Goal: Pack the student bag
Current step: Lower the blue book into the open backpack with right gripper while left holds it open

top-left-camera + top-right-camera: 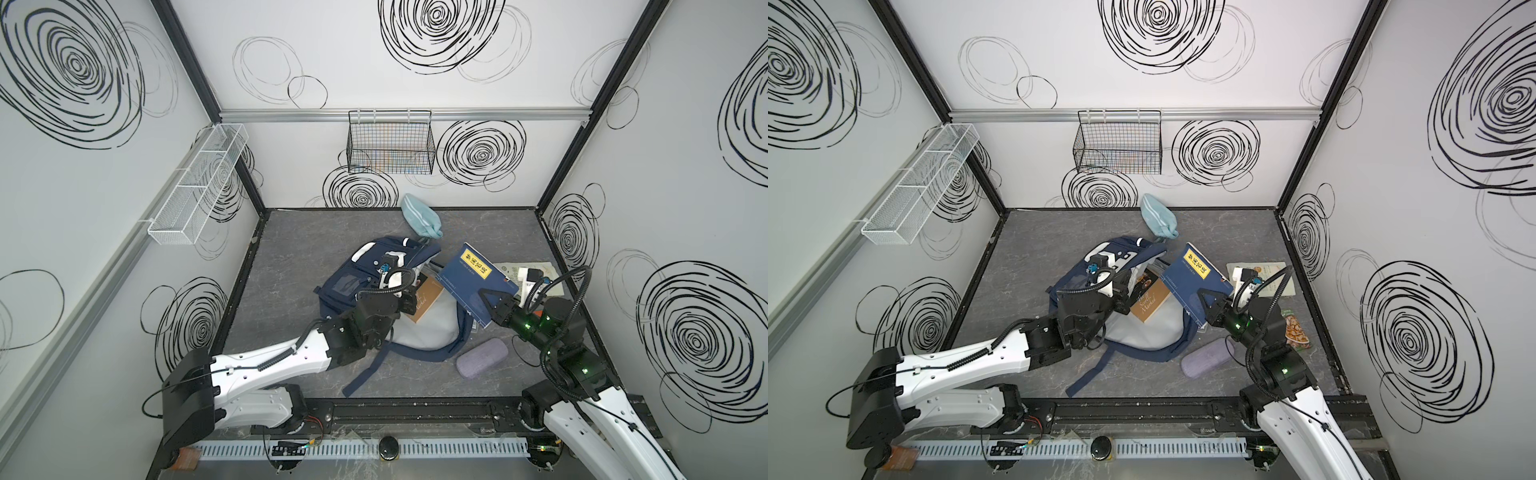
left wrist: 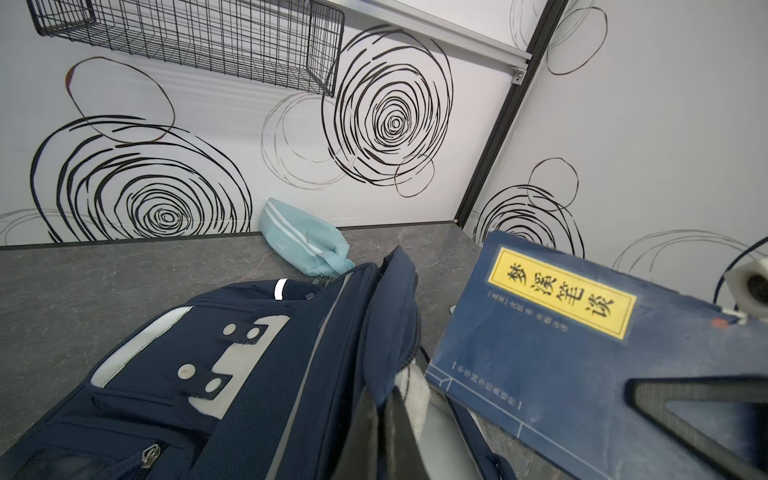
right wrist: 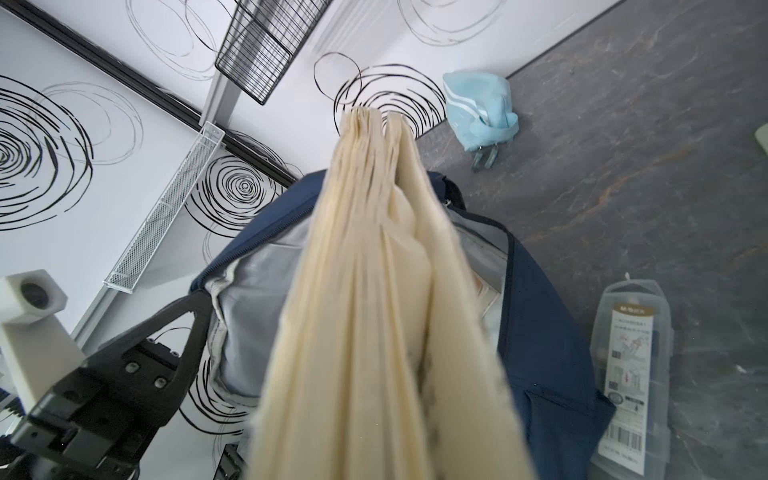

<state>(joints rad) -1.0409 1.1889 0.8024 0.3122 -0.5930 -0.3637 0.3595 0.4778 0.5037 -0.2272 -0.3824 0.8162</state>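
Right now my left claw (image 1: 413,289) is pinched tight on the navy blue fabric student bag (image 1: 353,286), gripping the edge of its open mouth. The left wrist view shows my dark fingers (image 2: 357,440) closed on the rim of the flap. The bag lies on its side in the middle of the grey marbled desk (image 1: 291,249) in both top views. Its pale grey lining shows, and its dark straps trail toward the lower edge of the frame. A tan paperback book (image 1: 1148,305) sits partly inside the opening.

My right claw (image 1: 490,301) is clamped on a dark blue softcover book with a yellow title label (image 1: 473,274). It holds the book by the corner toward the lower right of the frame, tilted just right of centre over the mouth of the bag. The book's cream page edges (image 3: 374,311) fill much of the right wrist view, with the grey-lined opening behind them.

A small light blue zip pouch (image 1: 419,216) lies just beside the upper end of the bag, near the back wall. A lavender oblong glasses case (image 1: 482,357) rests on the desk to the lower right of the bag. A clear plastic box (image 3: 631,374) lies on the desk near the bag.
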